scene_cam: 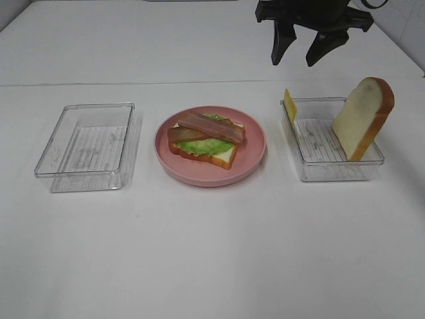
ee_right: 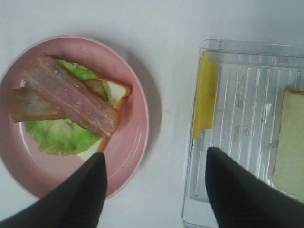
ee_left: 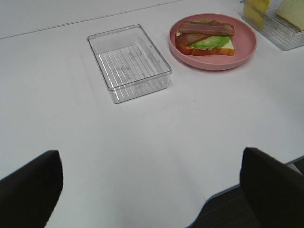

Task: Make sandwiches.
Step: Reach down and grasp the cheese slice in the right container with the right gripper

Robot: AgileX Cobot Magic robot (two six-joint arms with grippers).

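White table point(scene_cam: 212, 252): half-built sandwich point(scene_cam: 207, 136) on pink plate point(scene_cam: 255, 156), cheese point(scene_cam: 290, 105) and top bread slice point(scene_cam: 362, 119) in right tray point(scene_cam: 332, 174).
Right gripper point(scene_cam: 300, 52) hangs partly open, empty, above; left gripper point(ee_left: 152, 185) open, empty too. Cheese likely thin, light, slick; pinch its raised edge.

I see the sandwich half built. One white bread slice point(scene_cam: 224, 157) with an orange-brown crust lies flat on the pink plate point(scene_cam: 252, 163). A frilly green lettuce leaf point(scene_cam: 202, 146) is spread over it, and a pinkish strip point(scene_cam: 211, 126) lies across a browner strip point(scene_cam: 184, 135) on top. In the clear tray point(scene_cam: 332, 171) to the right, the second bread slice point(scene_cam: 362, 118) stands tilted against the right wall. The yellow cheese slice point(scene_cam: 290, 105) leans upright against the left wall.
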